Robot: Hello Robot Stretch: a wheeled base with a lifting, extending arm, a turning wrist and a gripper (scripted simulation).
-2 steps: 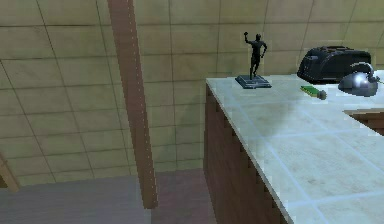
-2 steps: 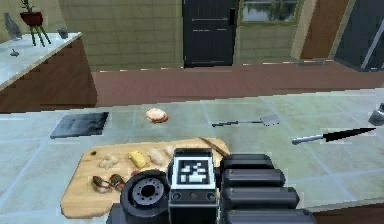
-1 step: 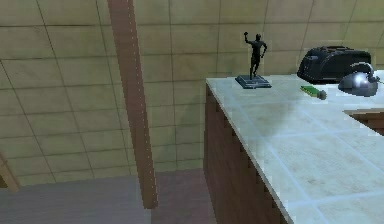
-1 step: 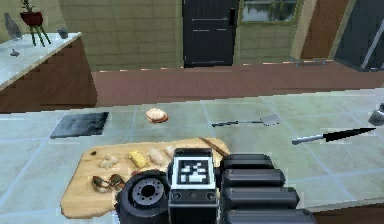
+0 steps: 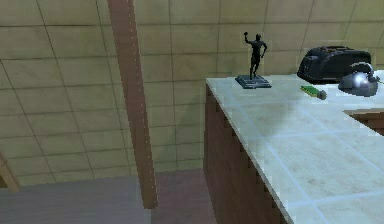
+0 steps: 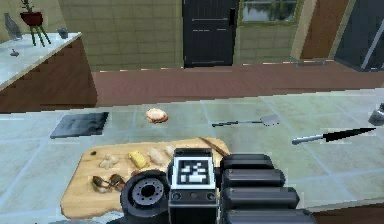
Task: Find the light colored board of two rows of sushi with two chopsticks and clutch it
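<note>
Right, there's the sushi board, light wood, lying flat on the pale bench with little rolls lined up across it, at the near edge towards the arm side view's left. The pincer sits at the board's near right corner, just left of the arm's white marker square. Its dark body overlaps the wood, and I can't tell whether it grips anything or even touches the board. Farther out on this bench lie a dark flat tray, a round pinkish lump, a spatula and a long knife, with a dark door beyond. In the forward view, a marble-topped bench carries a dark statuette, a black toaster, a kettle and something small and green, with a wooden post in front of the tiled wall
</note>
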